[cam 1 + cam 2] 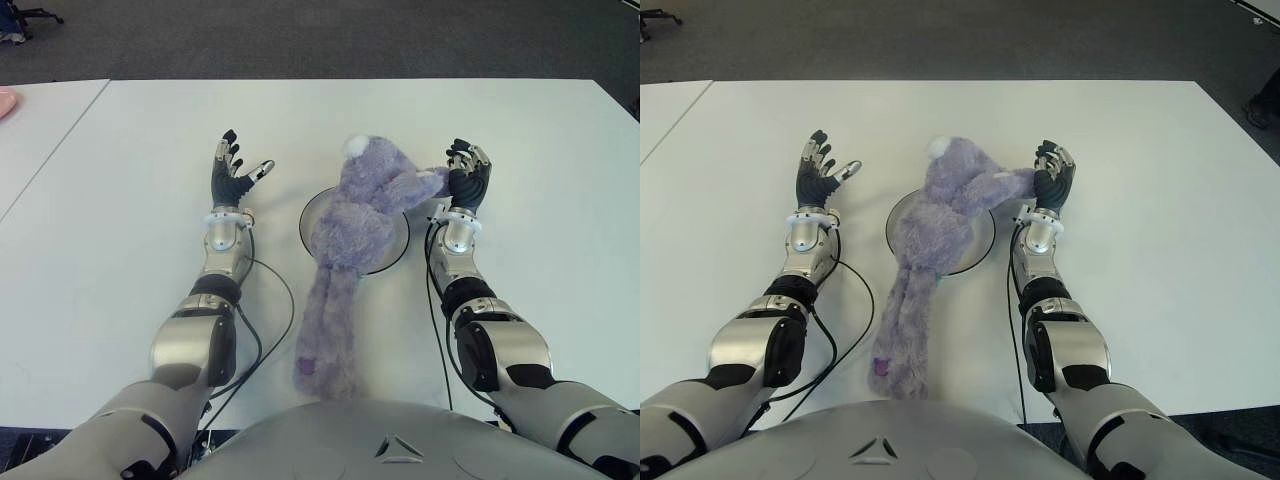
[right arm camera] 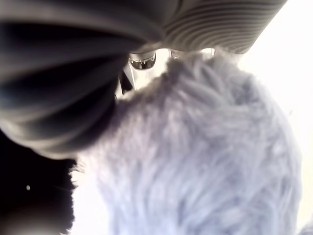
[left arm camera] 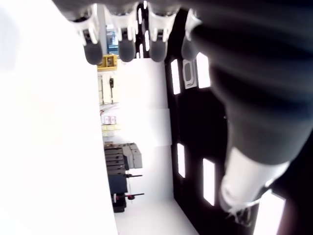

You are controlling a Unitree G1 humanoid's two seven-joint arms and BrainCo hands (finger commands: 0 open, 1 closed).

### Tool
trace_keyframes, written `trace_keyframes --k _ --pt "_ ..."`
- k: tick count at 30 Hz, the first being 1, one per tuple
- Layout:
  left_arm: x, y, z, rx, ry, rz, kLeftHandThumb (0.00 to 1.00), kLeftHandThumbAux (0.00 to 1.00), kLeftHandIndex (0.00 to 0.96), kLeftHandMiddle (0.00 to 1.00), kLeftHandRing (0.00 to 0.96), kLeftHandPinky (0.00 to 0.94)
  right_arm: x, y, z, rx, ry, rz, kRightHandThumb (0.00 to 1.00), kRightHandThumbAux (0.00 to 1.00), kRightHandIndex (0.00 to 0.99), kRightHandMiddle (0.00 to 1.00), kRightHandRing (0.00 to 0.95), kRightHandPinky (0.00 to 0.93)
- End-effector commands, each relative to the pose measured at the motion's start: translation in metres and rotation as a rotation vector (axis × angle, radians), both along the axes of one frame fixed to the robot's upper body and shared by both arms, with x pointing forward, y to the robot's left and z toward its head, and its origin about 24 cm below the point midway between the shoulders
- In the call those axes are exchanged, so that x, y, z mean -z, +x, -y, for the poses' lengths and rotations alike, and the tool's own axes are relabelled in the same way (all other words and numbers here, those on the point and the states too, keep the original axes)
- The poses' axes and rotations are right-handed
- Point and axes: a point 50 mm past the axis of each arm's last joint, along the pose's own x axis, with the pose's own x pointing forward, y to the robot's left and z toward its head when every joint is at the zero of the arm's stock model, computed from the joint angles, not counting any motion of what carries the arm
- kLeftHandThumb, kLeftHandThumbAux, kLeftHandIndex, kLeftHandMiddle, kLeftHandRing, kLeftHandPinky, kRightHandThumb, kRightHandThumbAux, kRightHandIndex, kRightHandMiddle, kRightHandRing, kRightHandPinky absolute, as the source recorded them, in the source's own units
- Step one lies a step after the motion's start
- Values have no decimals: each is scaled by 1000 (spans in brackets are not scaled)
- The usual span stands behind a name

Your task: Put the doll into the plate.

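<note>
Right hand (image 1: 468, 178) fingers closed on a limb of the doll (image 1: 355, 232); doll's upper body lies over the plate (image 1: 395, 243), legs trailing onto table (image 1: 120, 200); left hand (image 1: 233, 172) spread, empty; placement partly done.

Head stereo pair plus two wrist cameras, all on the robot.

Both eye views look forward and down from the head, sharing the white table (image 1: 120, 200), both forearms and the floor beyond, offset slightly sideways. The left wrist view sits close behind the left hand (image 3: 234, 78), facing out past its fingertips (image 3: 127, 49) into the room. The right wrist view presses close under the right hand (image 2: 73, 73), nearly filled by the purple doll (image 2: 195, 161).
</note>
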Motion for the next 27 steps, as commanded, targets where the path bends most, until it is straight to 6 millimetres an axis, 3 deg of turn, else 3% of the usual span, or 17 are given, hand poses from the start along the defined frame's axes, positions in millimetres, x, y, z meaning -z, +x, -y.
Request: trace_keyframes --k 1,27 --pt "112 -99 32 -6 -91 -528 0 827 37 41 49 98 134 -132 -19 -37 84 -538 699 739 401 249 259 289" --pt "114 -99 32 -19 -61 -550 0 850 55 55 50 112 135 -132 -16 -39 85 -550 696 740 400 234 248 298"
